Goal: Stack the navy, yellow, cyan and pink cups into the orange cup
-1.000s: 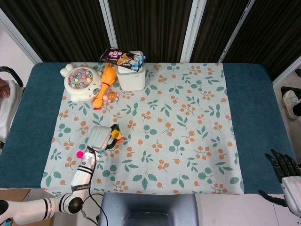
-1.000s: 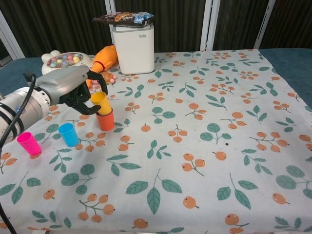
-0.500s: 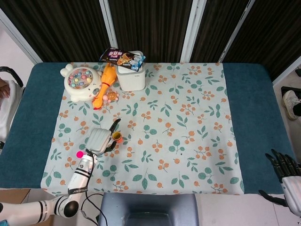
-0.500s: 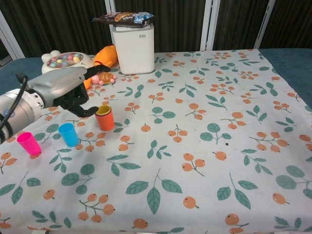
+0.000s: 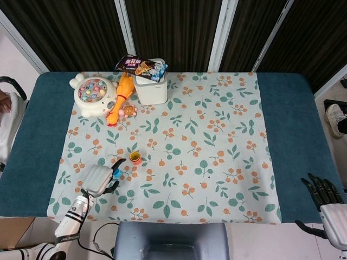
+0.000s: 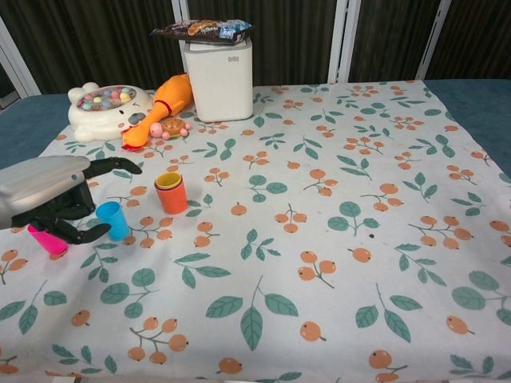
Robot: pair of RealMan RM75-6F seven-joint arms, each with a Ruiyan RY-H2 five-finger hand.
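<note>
Fingers of the left hand [image 6: 49,199] are spread and empty, one stretched forward and the others curled loosely downward just beside the cyan cup [image 6: 112,220]. A second ago those fingers were lowering the yellow cup [image 6: 168,181] into the orange cup [image 6: 172,195]; now the yellow one sits nested there with only its rim showing, and the hand has pulled back toward the near-left edge of the tablecloth. That step looks finished. No navy cup can be made out; whether it lies under the yellow one cannot be told.

In the head view the left hand [image 5: 99,179] hovers over the spot where the cyan and pink cups stand, hiding most of both, while the orange cup [image 5: 135,157] stands apart to its upper right. From the chest view the pink cup [image 6: 45,240] peeks out beneath the palm, touching or nearly touching it. Judging by this placement, the cyan cup is the likely next pick.

Far off at the table's near-right corner, the right hand [image 5: 327,196] rests idle, fingers apart, holding nothing.
</note>
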